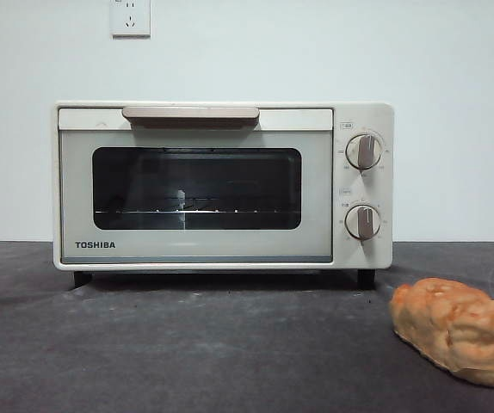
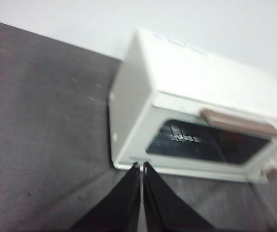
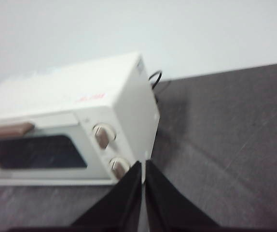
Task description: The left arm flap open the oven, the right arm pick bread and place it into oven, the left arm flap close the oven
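The cream-white oven (image 1: 221, 185) stands at the back of the dark table with its door closed and its beige-pink handle (image 1: 191, 114) at the top. A lumpy golden bread (image 1: 462, 329) lies on the table in front of the oven's right end. Neither arm appears in the front view. My left gripper (image 2: 142, 166) hovers high above the table off the oven's (image 2: 196, 125) left front corner, jaws shut and holding nothing. High off the oven's (image 3: 71, 125) knob end, my right gripper (image 3: 143, 164) is shut too, with nothing in it.
Two round knobs (image 1: 364, 151) sit on the oven's right panel. A wire rack (image 1: 195, 209) shows through the dark window. A black cable (image 3: 154, 77) runs behind the oven. Wall sockets (image 1: 130, 17) are above on the white wall.
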{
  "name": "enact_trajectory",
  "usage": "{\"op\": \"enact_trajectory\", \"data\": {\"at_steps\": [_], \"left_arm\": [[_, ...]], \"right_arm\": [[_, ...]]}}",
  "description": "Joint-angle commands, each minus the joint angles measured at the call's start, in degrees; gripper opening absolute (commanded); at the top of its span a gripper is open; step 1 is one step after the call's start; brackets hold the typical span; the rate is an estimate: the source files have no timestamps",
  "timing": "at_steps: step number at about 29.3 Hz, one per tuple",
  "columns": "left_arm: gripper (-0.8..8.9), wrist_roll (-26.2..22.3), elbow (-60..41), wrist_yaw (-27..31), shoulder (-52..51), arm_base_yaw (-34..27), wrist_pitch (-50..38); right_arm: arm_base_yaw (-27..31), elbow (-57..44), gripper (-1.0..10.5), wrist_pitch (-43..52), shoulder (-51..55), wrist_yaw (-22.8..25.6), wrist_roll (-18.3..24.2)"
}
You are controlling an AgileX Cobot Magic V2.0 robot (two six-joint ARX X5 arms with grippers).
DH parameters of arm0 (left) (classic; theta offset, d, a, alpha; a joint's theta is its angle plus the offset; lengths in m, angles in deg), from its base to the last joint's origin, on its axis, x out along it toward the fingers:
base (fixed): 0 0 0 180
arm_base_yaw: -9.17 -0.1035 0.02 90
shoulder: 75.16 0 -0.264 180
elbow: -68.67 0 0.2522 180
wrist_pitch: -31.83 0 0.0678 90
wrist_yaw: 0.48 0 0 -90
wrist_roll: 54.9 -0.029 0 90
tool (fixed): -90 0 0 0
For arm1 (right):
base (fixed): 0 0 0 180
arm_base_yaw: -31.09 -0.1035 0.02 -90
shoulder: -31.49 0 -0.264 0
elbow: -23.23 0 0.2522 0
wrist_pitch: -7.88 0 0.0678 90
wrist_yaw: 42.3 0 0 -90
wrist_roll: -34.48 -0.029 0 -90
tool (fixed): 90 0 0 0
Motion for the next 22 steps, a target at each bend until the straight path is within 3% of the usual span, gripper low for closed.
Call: {"op": "enact_trajectory", "data": {"at_steps": [1,8,11,15,20,22], "left_arm": [[0.17,-6.47,4.42,-3.45,4.74,0.02,2.84],[0.17,-13.77,12.00,-9.77,14.27,0.15,12.46],[0.17,-16.79,13.70,-11.50,16.41,0.59,16.06],[0.17,-17.59,13.99,-11.72,16.87,1.40,17.97],[0.18,-18.49,13.99,-11.72,16.79,1.64,18.82],[0.18,-18.49,13.99,-11.72,16.76,1.64,18.80]], "right_arm": [[-0.02,4.33,0.1,-3.61,-4.15,-1.55,5.73],[-0.52,14.62,0.1,-16.83,-14.01,-6.16,12.72],[-1.66,17.53,0.1,-22.93,-16.96,-6.75,13.42],[-3.28,19.17,0.1,-30.12,-19.78,-7.32,14.93],[-4.15,19.17,0.1,-32.02,-20.72,-7.17,15.04],[-4.15,19.17,0.8,-32.02,-20.72,-7.17,15.02]]}}
